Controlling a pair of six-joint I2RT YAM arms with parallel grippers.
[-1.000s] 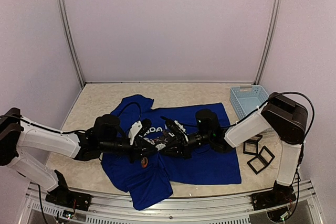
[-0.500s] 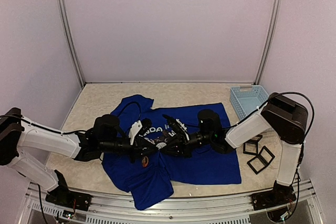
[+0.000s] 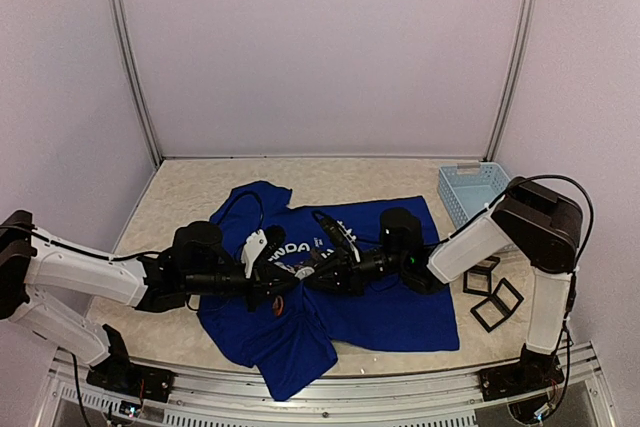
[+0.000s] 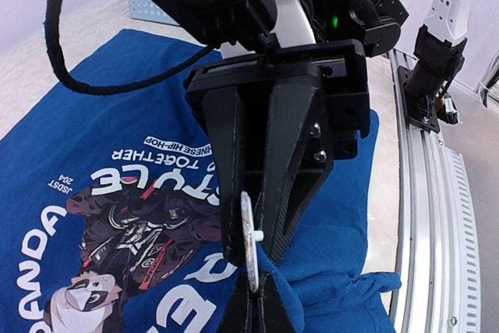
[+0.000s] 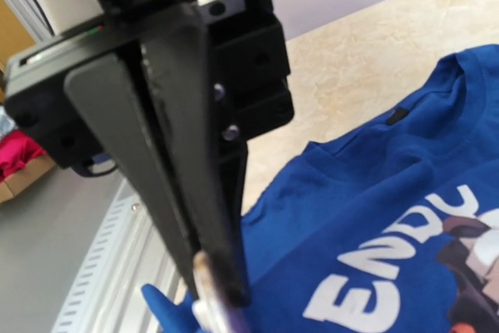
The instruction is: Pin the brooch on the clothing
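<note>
Left gripper (image 4: 256, 309) holds the brooch against a raised fold of the T-shirt (image 4: 109, 122) at the right gripper (image 4: 256, 259), whose grip is indeterminate.

A light-blue basket (image 3: 472, 190) stands behind black square frames (image 3: 495, 295) on the table (image 3: 330, 177)

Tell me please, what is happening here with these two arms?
Two robot arms meet tip to tip over a royal-blue short-sleeved T-shirt with a panda print, spread on the cream table. The right gripper is slightly open beside a thin, pale round brooch. The left gripper is shut and seems to pinch the brooch. Whether the pin has pierced the cloth cannot be seen.
</note>
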